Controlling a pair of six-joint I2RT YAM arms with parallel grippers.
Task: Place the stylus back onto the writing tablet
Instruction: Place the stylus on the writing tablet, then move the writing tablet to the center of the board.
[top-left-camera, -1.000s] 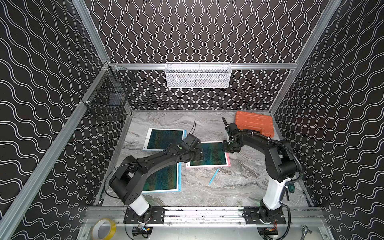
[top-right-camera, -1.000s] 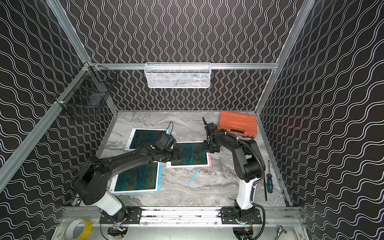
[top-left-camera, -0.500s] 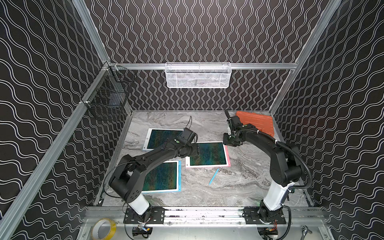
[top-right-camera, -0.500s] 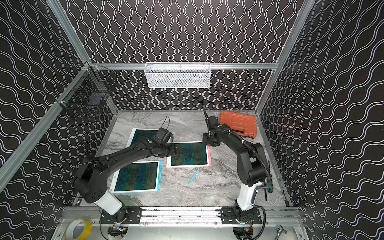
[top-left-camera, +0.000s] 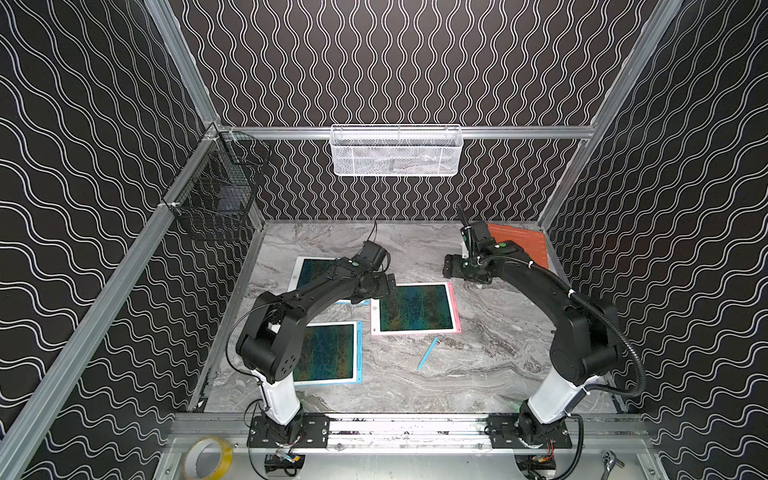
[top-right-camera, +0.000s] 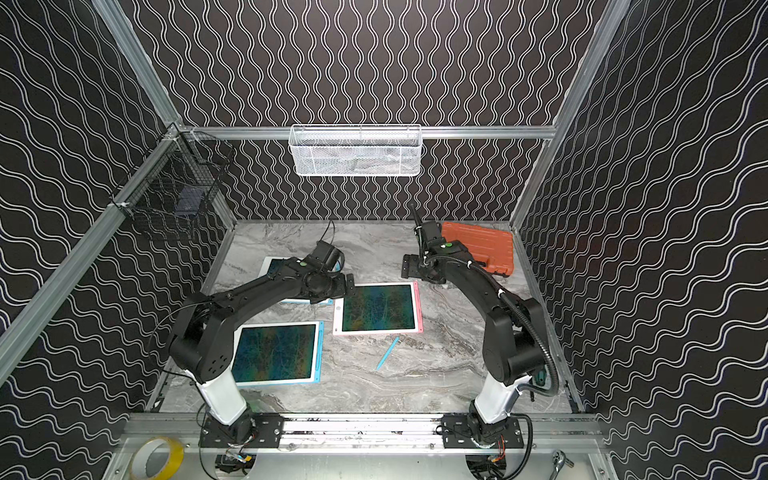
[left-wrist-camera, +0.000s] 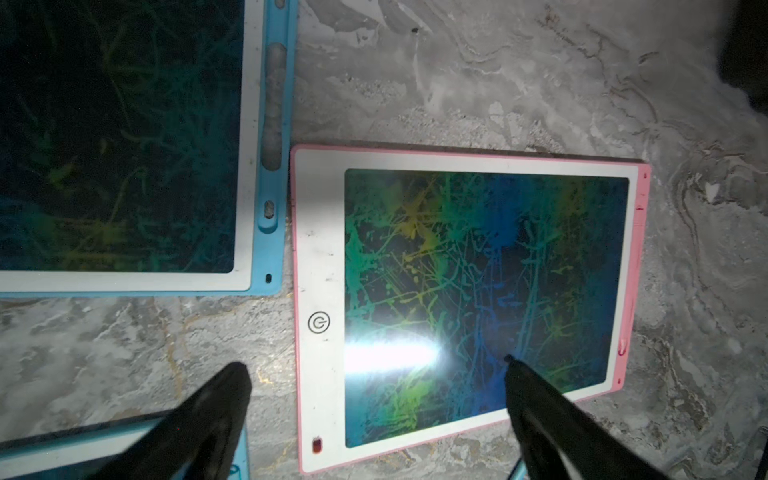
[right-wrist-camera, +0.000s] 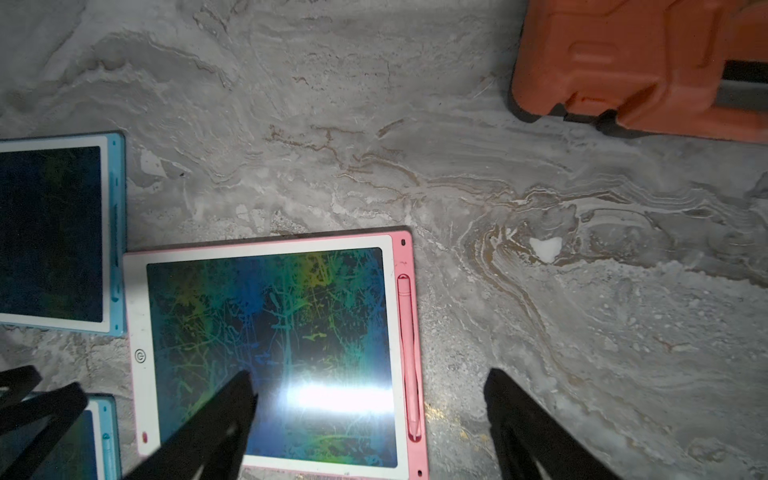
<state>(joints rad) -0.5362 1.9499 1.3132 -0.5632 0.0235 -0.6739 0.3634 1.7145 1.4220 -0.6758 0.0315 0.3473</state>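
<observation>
The blue stylus (top-left-camera: 428, 353) lies loose on the marble table (top-left-camera: 478, 374), just in front of the pink writing tablet (top-left-camera: 415, 307); it looks light, thin, stiff and smooth, apt to roll, so pinch it mid-shaft; left gripper (left-wrist-camera: 370, 370) and right gripper (right-wrist-camera: 368, 374) hang empty, fingers apart.

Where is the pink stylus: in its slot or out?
In. The pink stylus lies in the side slot of the pink tablet.
</observation>
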